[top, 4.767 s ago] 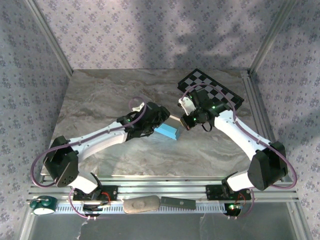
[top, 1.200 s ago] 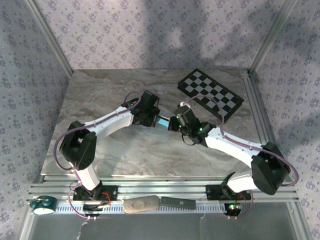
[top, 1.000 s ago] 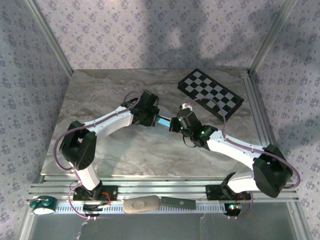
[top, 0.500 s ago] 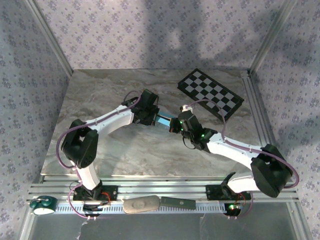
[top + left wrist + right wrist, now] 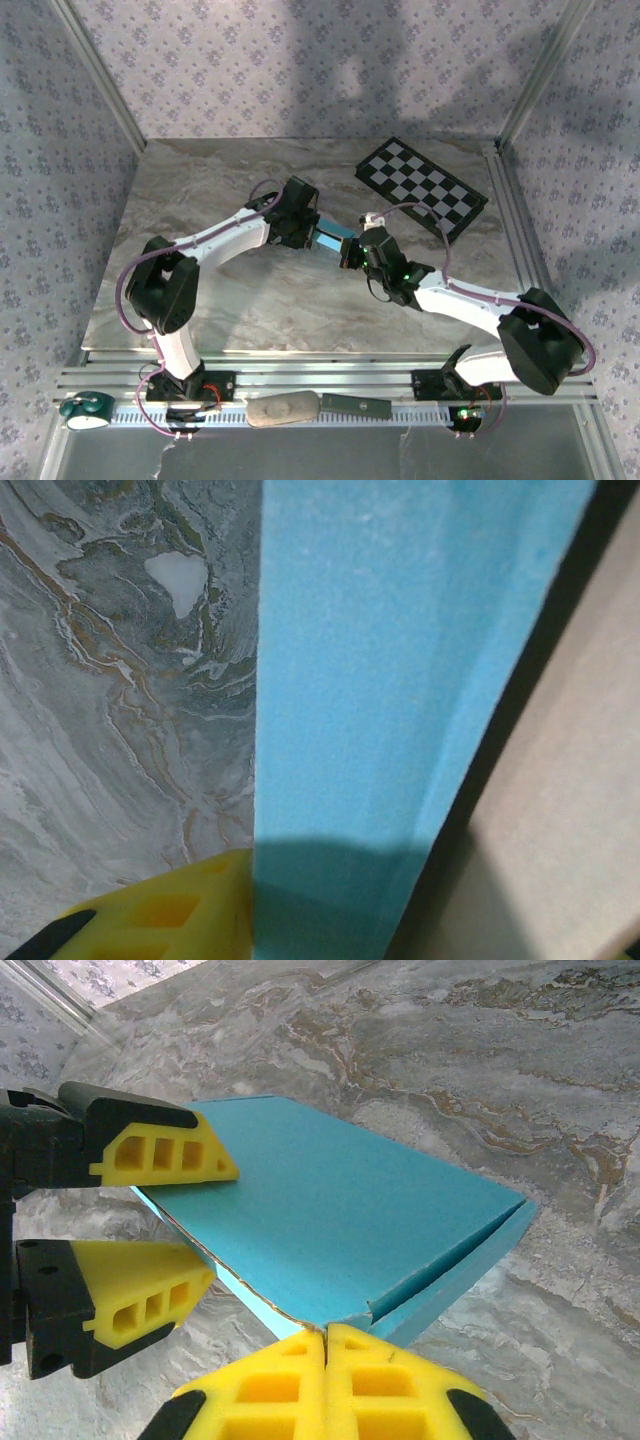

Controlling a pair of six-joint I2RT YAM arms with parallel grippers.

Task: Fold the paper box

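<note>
The paper box [image 5: 331, 238] is a flat turquoise rectangular box, held just above the marble table [image 5: 200, 200] near its middle. My left gripper [image 5: 312, 230] is part open around the box's left end. In the right wrist view its two yellow fingers [image 5: 165, 1150] are above and below the box. The left wrist view shows the box [image 5: 400, 680] running up between my left gripper [image 5: 340, 920]. My right gripper [image 5: 350, 250] is shut, empty, its joined tips [image 5: 325, 1332] against the box's near corner, where a flap seam gapes slightly.
A black-and-white checkerboard [image 5: 422, 186] lies at the back right of the table. Aluminium frame posts and papered walls enclose the sides. On the near rail sit a teal tape roll [image 5: 85, 408] and a grey oblong object [image 5: 283, 408].
Over the last second my right wrist has shifted slightly right and nearer, so more of the box shows between the grippers. The left gripper is closing on the box.
</note>
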